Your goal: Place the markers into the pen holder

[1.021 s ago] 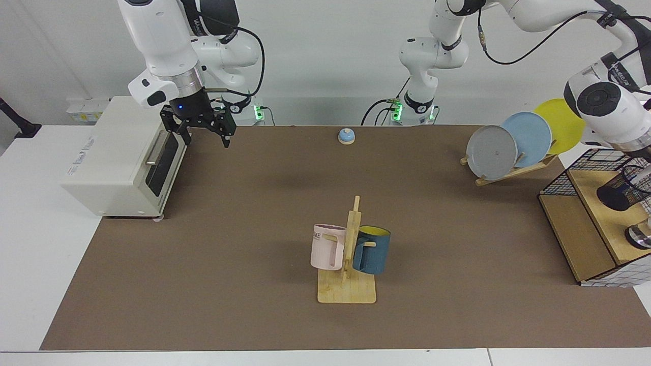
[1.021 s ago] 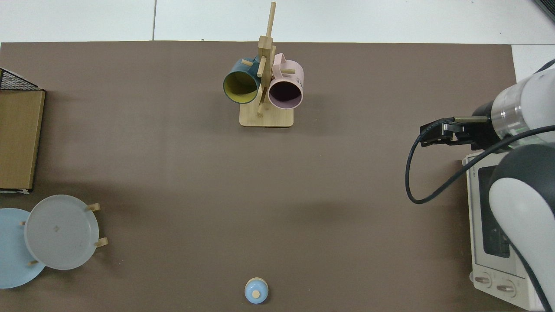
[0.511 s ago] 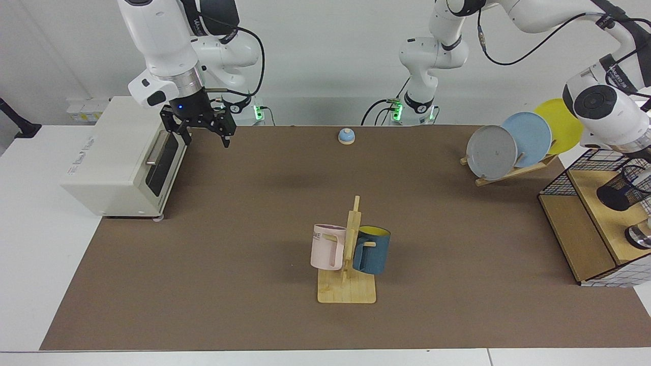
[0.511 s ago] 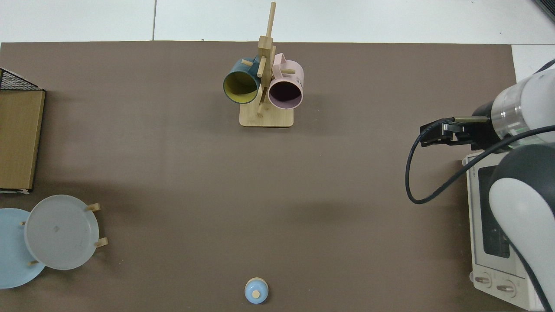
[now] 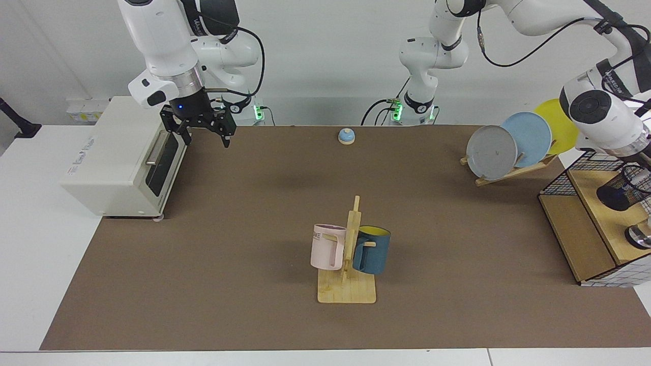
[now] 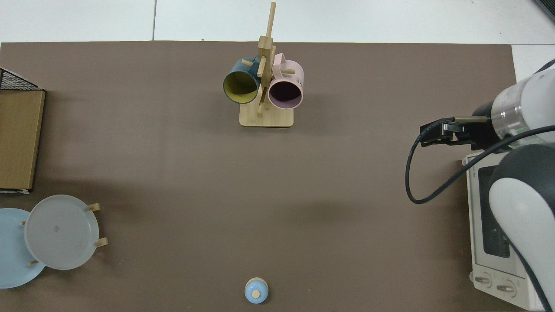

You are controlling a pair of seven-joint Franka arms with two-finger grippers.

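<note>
One pen holder (image 5: 616,195): a small round black wire-mesh cup with see-through sides and a dark solid base. It is at the facing view's far right, over the wooden shelf (image 5: 595,203) inside a black wire basket (image 5: 559,183). It appears tilted, with the base lower and the mouth raised toward the left gripper (image 5: 644,170).
- Marker: cannot be made out with certainty. There is a pale shape at the holder's mouth, but it is cut by the frame edge.
- Left gripper: at the frame edge, just above the holder's mouth and mostly cropped. It is narrow and most likely holding something, but what it holds cannot be told.
- Right gripper (image 5: 204,139): hangs in the air beside the toaster oven (image 5: 122,157), well apart from the holder. The claw is wide and holds nothing. This arm waits.
- One metal cup (image 5: 640,237): on the same shelf, near the holder and on the camera side of it.
- Three plates on a wooden rack: grey (image 5: 491,152), blue (image 5: 530,137) and yellow (image 5: 560,124), standing on edge.
- One mug tree (image 5: 351,223): at mid-table, with a pink mug (image 5: 327,247) and a teal mug (image 5: 371,251) hung on either side.
- One blue bell (image 5: 346,135): at the far edge of the brown mat (image 5: 229,254).
</note>
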